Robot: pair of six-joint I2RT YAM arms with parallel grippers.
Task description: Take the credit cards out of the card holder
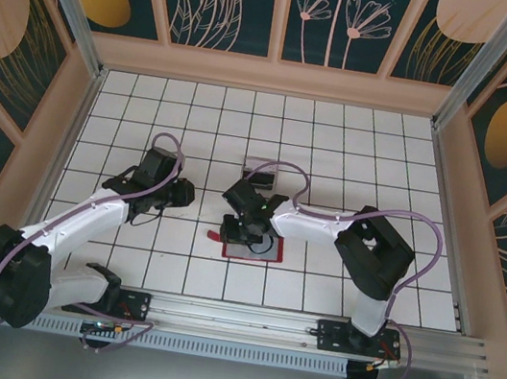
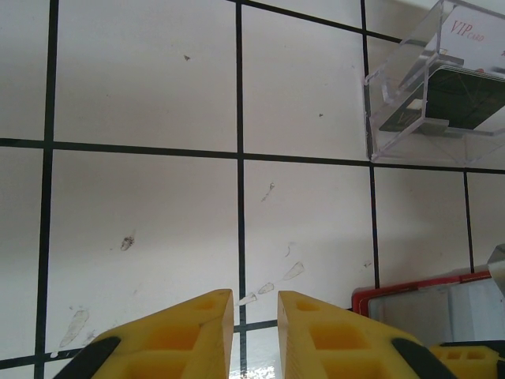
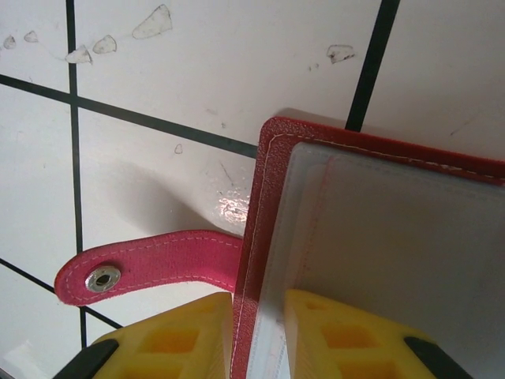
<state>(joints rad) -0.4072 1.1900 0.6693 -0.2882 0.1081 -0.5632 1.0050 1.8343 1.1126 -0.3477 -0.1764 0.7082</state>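
A flat red folding card holder [image 3: 363, 229] with a pale grey lining lies open near the middle of a white worktop [image 1: 386, 153] ruled with black grid lines, a little toward the near edge. Its small red closing tab [image 3: 150, 264], tipped with a metal snap, is undone and rests flat on the worktop beside it. The right gripper [image 3: 258, 304] is part open just above the red stitched edge of the card holder, one yellow finger on each side of that edge.

Just beyond the card holder is a small clear plastic box [image 2: 402, 87]. Two thin credit cards [image 2: 461, 99] sit inside it, one dark and one pale with the letters VIP.

The left gripper [image 2: 254, 300] hovers over bare worktop to the left of the card holder, near it but not touching. Its yellow fingers are drawn almost together and hold nothing.

The task looks partly done. The card holder is unfastened and opened, and the cards in the box may be ones already removed. The grey lining hides whether any cards are left inside. If some are, they would need to be slid out while the right gripper pins the edge.
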